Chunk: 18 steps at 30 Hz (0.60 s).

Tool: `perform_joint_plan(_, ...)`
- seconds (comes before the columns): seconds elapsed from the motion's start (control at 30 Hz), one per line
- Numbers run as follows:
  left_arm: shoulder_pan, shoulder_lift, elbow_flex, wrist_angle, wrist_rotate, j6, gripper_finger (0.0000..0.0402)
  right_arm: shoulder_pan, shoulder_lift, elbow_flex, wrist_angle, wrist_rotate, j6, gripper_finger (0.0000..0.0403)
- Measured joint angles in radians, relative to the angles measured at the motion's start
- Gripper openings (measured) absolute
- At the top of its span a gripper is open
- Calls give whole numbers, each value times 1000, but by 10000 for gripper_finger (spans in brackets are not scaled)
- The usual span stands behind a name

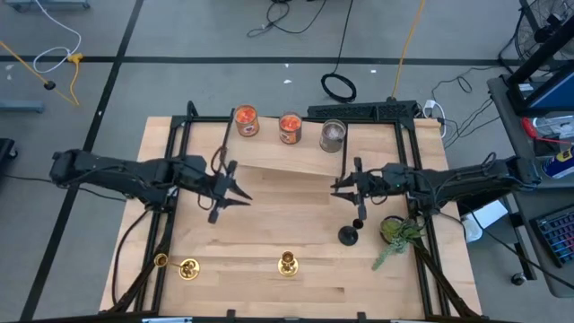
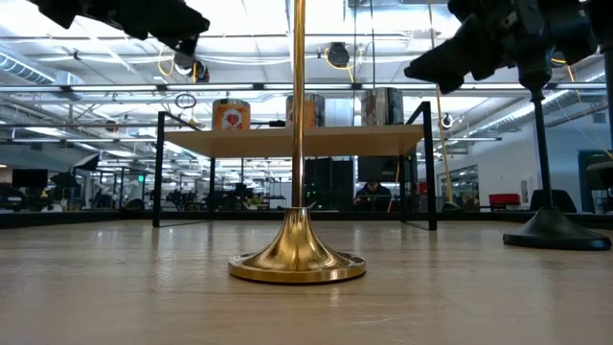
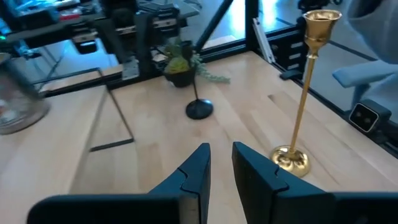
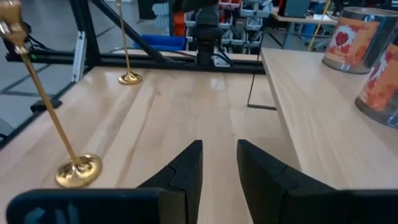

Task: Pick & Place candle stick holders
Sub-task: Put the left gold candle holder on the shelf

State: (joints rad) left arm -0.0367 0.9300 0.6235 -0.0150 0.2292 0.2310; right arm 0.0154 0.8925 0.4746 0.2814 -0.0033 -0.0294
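Three candle stick holders stand upright on their round bases on the wooden table. One brass-gold holder [image 1: 186, 268] is at the near left and one [image 1: 287, 263] at the near middle. It also shows in the low view [image 2: 297, 259]. The black holder [image 1: 349, 235] stands right of the middle, on the near side of my right arm. My left gripper [image 1: 240, 196] hovers left of centre and is empty, its fingers [image 3: 198, 167] a narrow gap apart. My right gripper [image 1: 338, 187] hovers right of centre, pointing toward the table's left. It is empty too, with a narrow gap between its fingers [image 4: 189, 163].
A raised wooden shelf [image 1: 269, 161] at the far side carries two orange jar candles [image 1: 246, 121] [image 1: 290, 128] and a grey jar candle [image 1: 333, 135]. A small potted plant [image 1: 399, 231] stands by the black holder. A black frame [image 1: 170, 152] borders the table.
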Motion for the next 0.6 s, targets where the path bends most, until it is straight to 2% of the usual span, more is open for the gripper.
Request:
perform_joint_plan(0.17, -35, 122, 0, 106, 49, 39, 89, 0, 0, -12, -1, 1, -10, 96)
perform_joint_plan(0.47, -65, 297, 0, 319, 199, 88, 182, 0, 0, -42, 1, 2, -9, 95)
perform_joint_plan(0.6, -80, 365, 0, 400, 217, 82, 209, 0, 0, -44, 3, 3, -6, 94)
